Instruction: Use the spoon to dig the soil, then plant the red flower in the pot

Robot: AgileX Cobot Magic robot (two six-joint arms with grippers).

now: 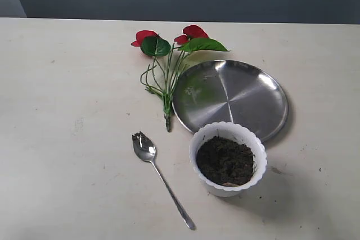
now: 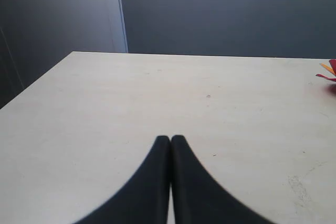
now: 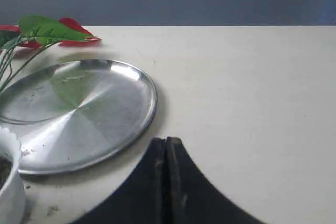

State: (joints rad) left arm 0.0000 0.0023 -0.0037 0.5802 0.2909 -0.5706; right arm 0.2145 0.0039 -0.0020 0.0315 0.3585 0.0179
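a pale table [image 1: 67,111] is seen from the exterior view, with neither arm inside that picture. the pot [image 1: 228,158], white with a scalloped rim, stands toward the near right of the table, upright, and the soil [image 1: 225,161] is held inside it as a dark crumbly mass below the rim. just behind the pot, touching or nearly touching its far edge, a round steel plate [image 1: 236,96] lies flat. the spoon [image 1: 160,175] is laid on the table to the left of the pot, apart from it, its bowl toward the far left and its handle running to the near right; dark crumbs are stuck on the bowl. the red flower [image 1: 169,66] is laid flat at the far left edge of the plate, its stems pointing near and its two red blooms and green leaves lying far, one leaf reaching over the plate's rim.

in the left wrist view the left gripper [image 2: 170,139] is shown over bare table, its two dark fingers pressed together with nothing between them; a sliver of red and orange bloom is caught at the picture's edge. in the right wrist view the right gripper [image 3: 166,141] is likewise pressed together and empty, held well above the table, with the plate, the pot's edge and the flower's leaves also visible.
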